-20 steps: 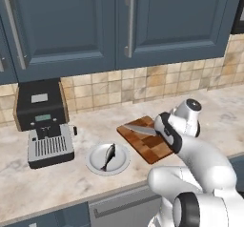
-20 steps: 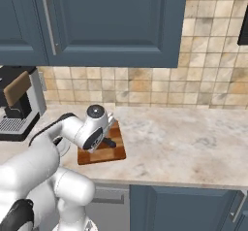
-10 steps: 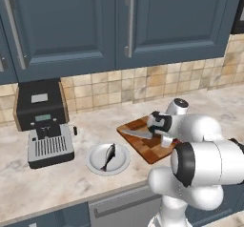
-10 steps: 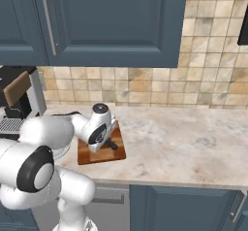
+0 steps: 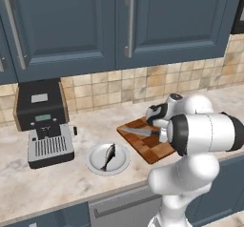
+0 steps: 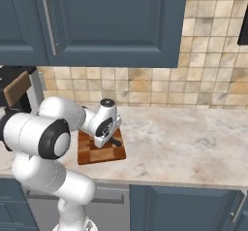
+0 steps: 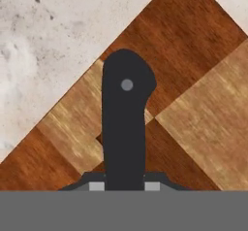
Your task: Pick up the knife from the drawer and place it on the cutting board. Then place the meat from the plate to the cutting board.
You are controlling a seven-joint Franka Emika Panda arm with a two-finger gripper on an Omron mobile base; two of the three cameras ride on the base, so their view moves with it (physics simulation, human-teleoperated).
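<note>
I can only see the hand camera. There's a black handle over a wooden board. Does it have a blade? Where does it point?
Observer: Yes, the knife has a silver blade. In the left base view it points left across the board, toward the plate.
Operator: Is the fish on the board too?
Observer: No. The fish lies on the white plate, which sits on the counter left of the board.
Operator: What else is on the counter?
Observer: A black coffee machine stands left of the plate.
</note>
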